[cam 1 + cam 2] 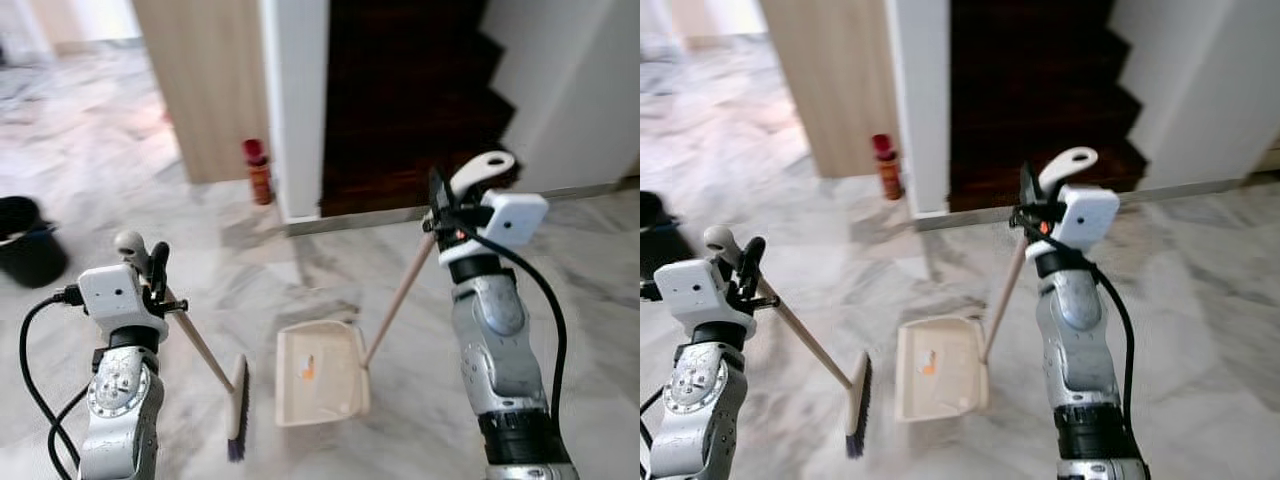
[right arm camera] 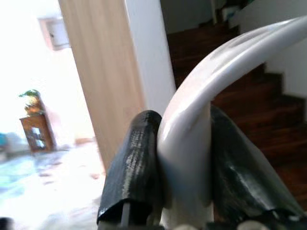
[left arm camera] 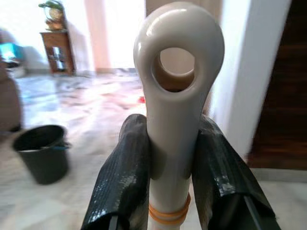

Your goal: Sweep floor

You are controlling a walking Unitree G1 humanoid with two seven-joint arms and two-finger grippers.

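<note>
Broom (image 1: pixel 236 400) and dustpan (image 1: pixel 320 374) both stand on the marble floor (image 1: pixel 560 250) in front of the robot, the brush head just left of the cream pan. The left gripper (image 1: pixel 152 268) is clamped on the top of the broom's wooden handle, its black fingers (image 3: pixel 123 177) pressed against the cream end cap. The right gripper (image 1: pixel 440 205) is closed around the dustpan's upright handle. A black bucket (image 1: pixel 28 240) sits far left, and a red can (image 1: pixel 259 172) stands by the white pillar.
</note>
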